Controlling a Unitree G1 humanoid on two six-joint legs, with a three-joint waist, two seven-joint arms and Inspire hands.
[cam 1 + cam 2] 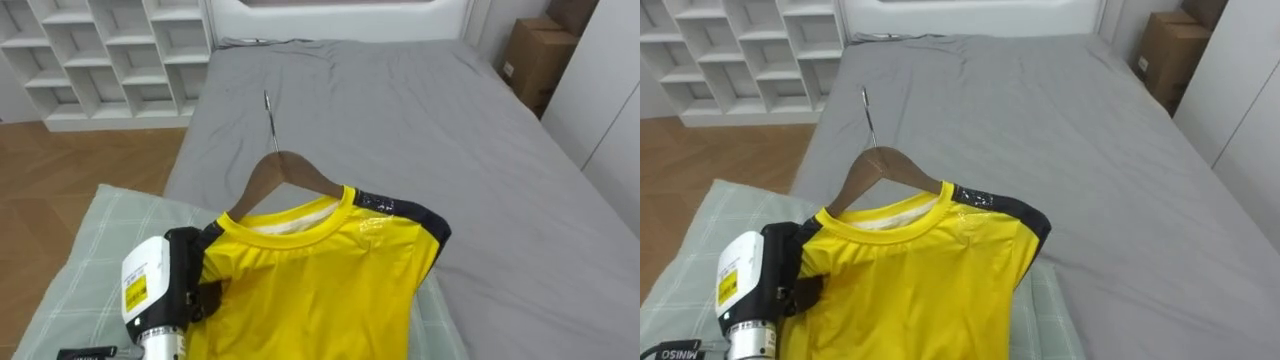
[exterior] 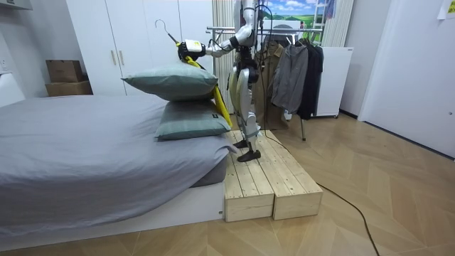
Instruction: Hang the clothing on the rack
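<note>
A dark digit of the left hand [image 1: 192, 265] lies over the yellow cloth at the shirt's [image 1: 320, 285] near shoulder. The rest of the fingers are tucked behind the cloth, so the hand is clasped on that shoulder. The arm comes in from the lower left of the eye views, with a white and yellow label on the wrist.

The shirt is yellow with navy shoulder patches and sits on a wooden hanger [image 1: 295, 172]. Its collar wraps the hanger's neck. Both wooden arms are bare above the collar, and the metal hook points away over the bed [image 1: 420, 120]. The shirt is held up off the bed, above a pale green checked pillow [image 1: 95, 235], and its lower part runs out of the bottom of the eye views.

In the room view the robot stands upright on a low wooden platform [image 2: 274, 181] at the end of the bed. Its left arm reaches out level toward the room view's left. The shirt hangs from the hand beside two stacked pillows, with the hook sticking up.

The bed is covered by a grey sheet. A white cubby shelf [image 1: 110, 50] stands to its left and cardboard boxes [image 1: 535, 55] to its right. Behind the robot in the room view, a rack [image 2: 291, 67] holds dark clothes.
</note>
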